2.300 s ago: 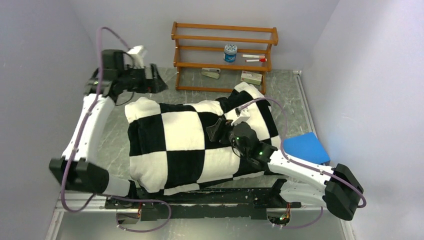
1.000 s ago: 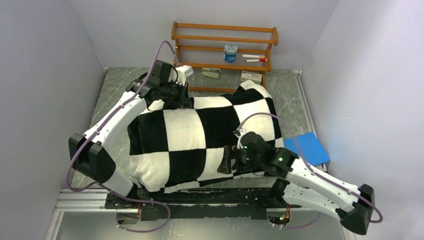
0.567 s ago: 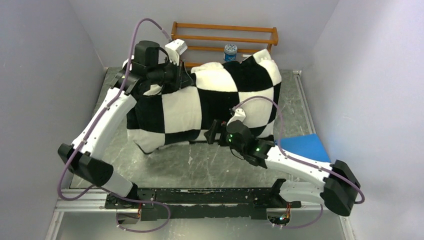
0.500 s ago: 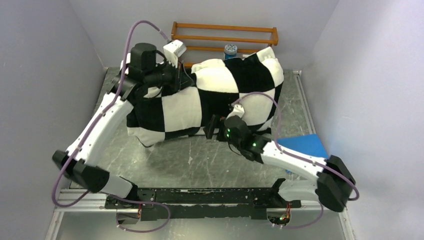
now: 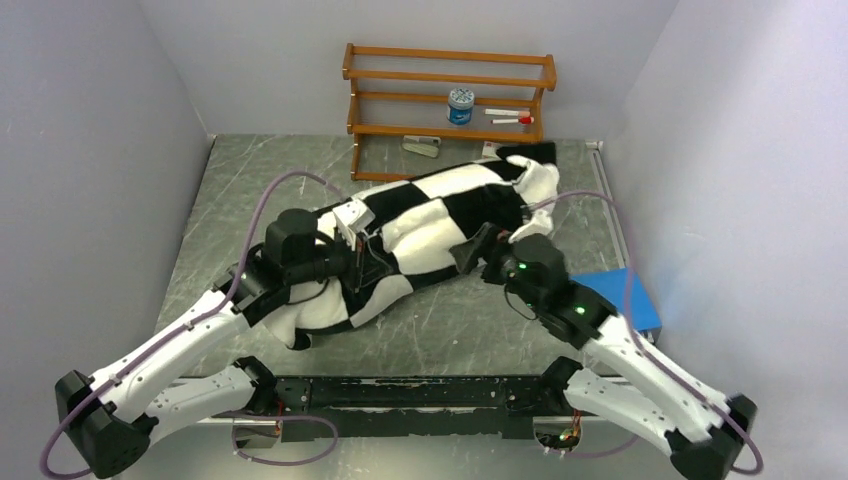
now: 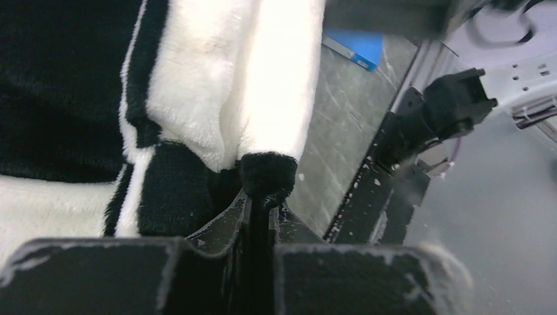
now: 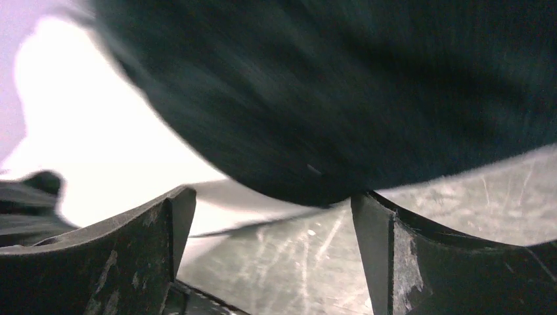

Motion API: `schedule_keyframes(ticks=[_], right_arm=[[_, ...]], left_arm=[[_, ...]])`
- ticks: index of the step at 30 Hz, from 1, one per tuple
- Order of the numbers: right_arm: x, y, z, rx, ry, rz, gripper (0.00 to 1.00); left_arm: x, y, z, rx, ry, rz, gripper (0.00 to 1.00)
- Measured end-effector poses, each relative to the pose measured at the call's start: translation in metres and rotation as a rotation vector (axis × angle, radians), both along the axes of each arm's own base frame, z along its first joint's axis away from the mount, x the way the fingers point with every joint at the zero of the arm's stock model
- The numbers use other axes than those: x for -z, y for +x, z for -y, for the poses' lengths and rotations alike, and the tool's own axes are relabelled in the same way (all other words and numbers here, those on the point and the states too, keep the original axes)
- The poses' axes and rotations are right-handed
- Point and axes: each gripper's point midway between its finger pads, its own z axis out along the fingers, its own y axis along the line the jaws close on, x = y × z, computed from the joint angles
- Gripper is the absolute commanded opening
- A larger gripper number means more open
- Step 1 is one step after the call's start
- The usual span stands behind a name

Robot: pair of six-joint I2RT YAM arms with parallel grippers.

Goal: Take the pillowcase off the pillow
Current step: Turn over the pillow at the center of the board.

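On the grey table [image 5: 250, 180] the pillowcase [image 5: 440, 205] lay across the middle, pillow wholly inside, removal not yet begun; left gripper [image 6: 263, 197] pinched its edge, right gripper [image 7: 272, 216] gaped wide beside it

Your pillowcase [image 5: 440, 215] is thick plush cloth, deep-piled and matt, and its nap is fuzzy where it bunches in the left gripper [image 6: 261, 202]. That gripper is matt black plastic, dusty and scuffed. The right gripper [image 7: 272, 236] has the same dull black, with worn edges. Under the pillowcase, the table [image 5: 250, 190] is a grey marbled sheet, smooth, scratched and faintly shiny. Behind the pillowcase you have a rack [image 5: 450, 90] of varnished, glossy wood. Beside the pillowcase on the right arm's side, the blue pad [image 5: 630, 300] looks matt.
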Motion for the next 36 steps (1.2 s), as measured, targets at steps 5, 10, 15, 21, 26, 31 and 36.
schedule_keyframes(ticks=[5,10,15,21,26,31,36], right_arm=[[-0.117,-0.010,0.014,-0.025,0.093,0.228,0.91],[-0.196,0.007,0.003,-0.055,0.068,0.368,0.93],[-0.127,0.058,-0.033,-0.065,-0.150,0.215,0.90],[0.065,0.055,-0.032,-0.093,-0.397,-0.128,0.82],[0.060,0.038,-0.026,-0.086,-0.276,-0.086,0.81],[0.058,0.037,-0.026,-0.075,-0.234,-0.071,0.81],[0.056,0.036,-0.027,-0.081,-0.226,-0.071,0.82]], left_arm=[[0.011,-0.025,0.018,0.053,-0.017,-0.045,0.05],[0.033,-0.054,0.048,0.155,0.037,-0.108,0.05],[0.050,-0.094,0.066,0.246,0.093,-0.153,0.48],[0.000,-0.122,0.058,0.267,-0.005,-0.135,0.78],[-0.072,-0.093,0.022,0.015,-0.132,-0.055,0.69],[-0.055,-0.058,-0.017,-0.349,-0.048,-0.179,0.65],[0.026,-0.061,-0.034,-0.478,0.113,-0.322,0.68]])
